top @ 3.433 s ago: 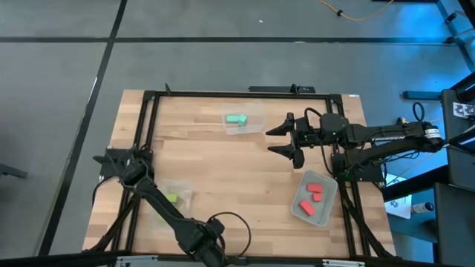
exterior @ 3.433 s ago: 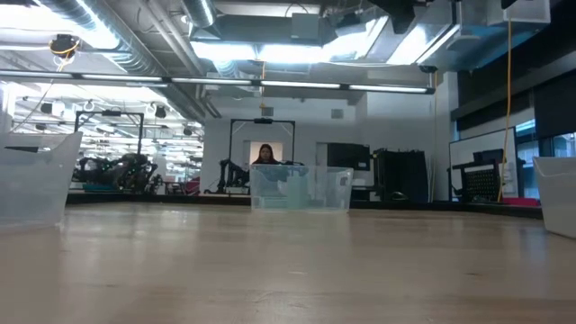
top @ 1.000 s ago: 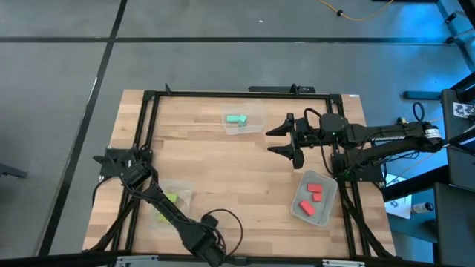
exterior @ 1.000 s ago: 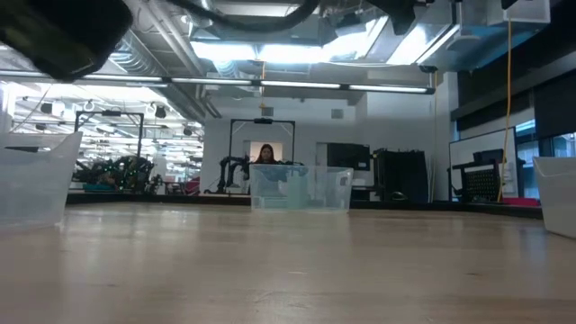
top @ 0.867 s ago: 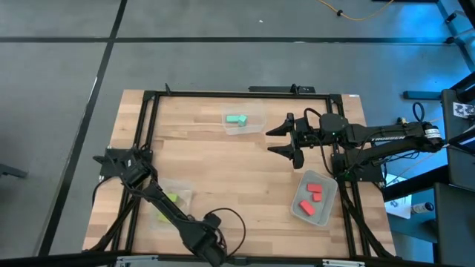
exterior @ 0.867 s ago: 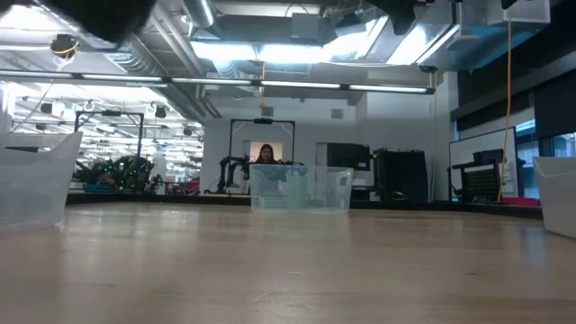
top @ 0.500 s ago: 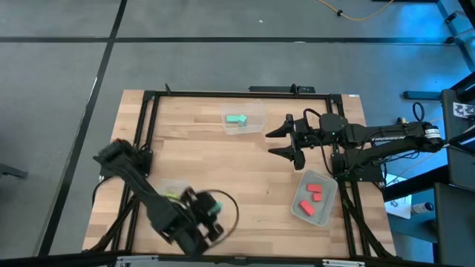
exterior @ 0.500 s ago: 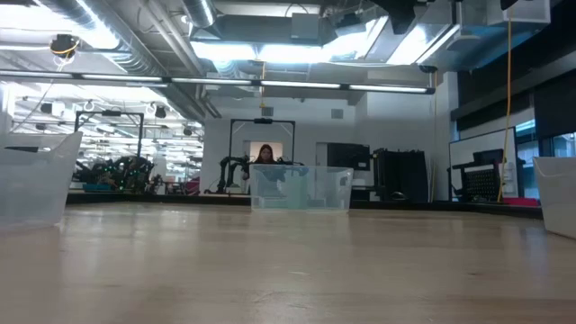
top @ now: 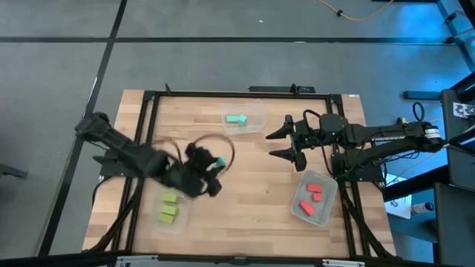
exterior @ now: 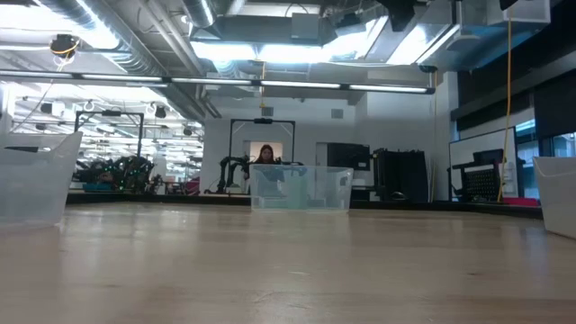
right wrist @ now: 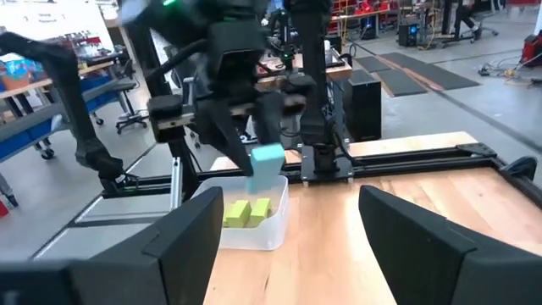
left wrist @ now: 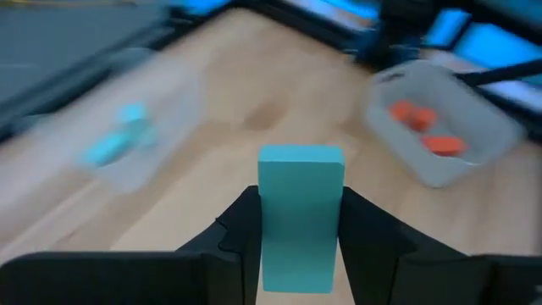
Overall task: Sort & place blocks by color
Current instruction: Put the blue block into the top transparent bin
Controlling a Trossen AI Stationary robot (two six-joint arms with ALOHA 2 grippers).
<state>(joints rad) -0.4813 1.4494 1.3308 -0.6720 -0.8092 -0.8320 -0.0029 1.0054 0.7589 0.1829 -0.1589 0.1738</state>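
My left gripper [top: 214, 172] hangs over the table's middle, shut on a teal block [left wrist: 301, 169], also seen as a teal block [top: 220, 163] from above. The clear tub at the far edge [top: 243, 121] holds teal blocks [top: 236, 119]. The near-left tub [top: 169, 209] holds green blocks [top: 168, 206]. Red blocks [top: 312, 196] lie in the tub on the right [top: 312, 200]. My right gripper [top: 272, 144] hovers open, right of the teal tub, touching nothing. My left gripper pinches the teal block between its two fingers [left wrist: 241, 224] by the block's long sides [left wrist: 273, 237]. The block's far end [left wrist: 301, 157] sticks out past the fingertips. In the right wrist view the fingers slant down from above and the block [right wrist: 268, 163] is lifted clear of the table.
Bare wood lies between the three tubs. A black frame [top: 223, 93] runs round the table's edges. In the low view, the teal tub [exterior: 301, 189] stands at the far side and a person [exterior: 265, 155] sits far behind it.
My left arm has swung up from the table's near edge toward the middle and far side, carrying the teal block and passing over the green tub, whose green blocks now show uncovered. The left gripper has shut on the block.
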